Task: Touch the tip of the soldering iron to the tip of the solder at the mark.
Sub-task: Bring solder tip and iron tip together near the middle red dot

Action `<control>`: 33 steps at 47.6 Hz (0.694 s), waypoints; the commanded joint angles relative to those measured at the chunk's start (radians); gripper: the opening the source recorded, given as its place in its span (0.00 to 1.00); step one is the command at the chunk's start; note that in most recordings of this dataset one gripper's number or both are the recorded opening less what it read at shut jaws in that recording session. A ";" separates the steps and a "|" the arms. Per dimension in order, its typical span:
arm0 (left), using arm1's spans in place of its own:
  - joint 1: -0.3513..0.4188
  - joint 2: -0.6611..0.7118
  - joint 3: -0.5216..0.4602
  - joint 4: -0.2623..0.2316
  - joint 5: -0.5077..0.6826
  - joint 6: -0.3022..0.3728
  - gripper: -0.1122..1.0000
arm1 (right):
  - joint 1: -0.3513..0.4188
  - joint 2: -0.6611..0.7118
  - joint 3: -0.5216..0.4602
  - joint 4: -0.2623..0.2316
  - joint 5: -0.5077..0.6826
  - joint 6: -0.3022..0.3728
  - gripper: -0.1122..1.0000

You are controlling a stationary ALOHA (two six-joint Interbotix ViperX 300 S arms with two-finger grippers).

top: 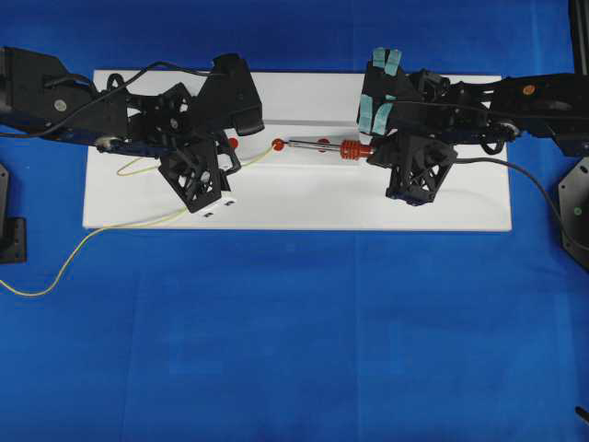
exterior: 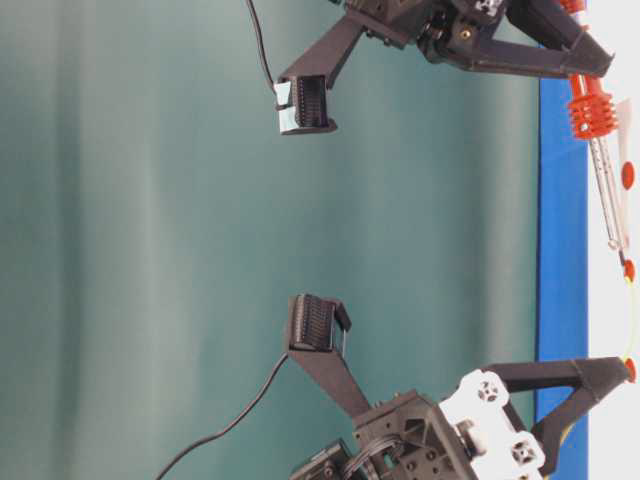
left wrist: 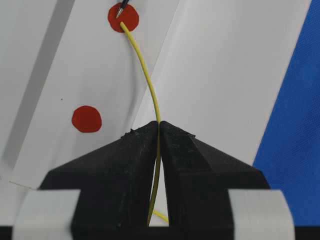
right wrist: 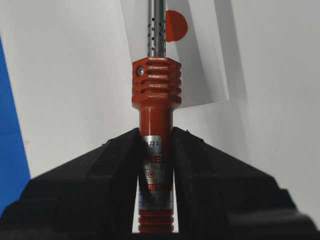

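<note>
The soldering iron (top: 322,145) lies level over the white board (top: 304,198). My right gripper (right wrist: 156,136) is shut on its red-orange ribbed handle (right wrist: 156,90) and appears at the right in the overhead view (top: 373,150). My left gripper (left wrist: 159,125) is shut on the thin yellow solder (left wrist: 150,80). The wire curves ahead to a red mark (left wrist: 129,20). There the iron's dark tip (left wrist: 121,7) meets the solder's end. From overhead, that mark (top: 278,145) lies between the left gripper (top: 236,157) and the iron. The table-level view shows the iron (exterior: 592,110) near the board's edge.
A second red dot (left wrist: 86,119) sits left of my left fingertips, and another (right wrist: 176,25) lies beside the iron's shaft. Loose solder (top: 83,244) trails off the board's front edge onto the blue cloth (top: 294,341). A black cord (top: 543,184) runs right.
</note>
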 commanded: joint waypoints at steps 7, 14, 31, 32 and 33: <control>-0.002 -0.009 -0.017 0.000 0.000 -0.002 0.13 | -0.002 -0.008 -0.025 0.002 -0.002 0.002 0.16; 0.000 -0.009 -0.018 0.000 0.000 -0.002 0.13 | 0.000 -0.008 -0.025 0.000 -0.002 0.002 0.16; -0.002 -0.008 -0.023 0.000 0.002 0.000 0.13 | 0.006 -0.008 -0.025 0.000 -0.002 0.002 0.16; 0.000 -0.008 -0.023 0.000 0.002 0.000 0.13 | 0.006 -0.008 -0.025 0.000 -0.002 0.002 0.16; -0.002 -0.006 -0.023 0.000 0.002 -0.002 0.13 | 0.006 -0.008 -0.025 0.000 -0.002 0.002 0.16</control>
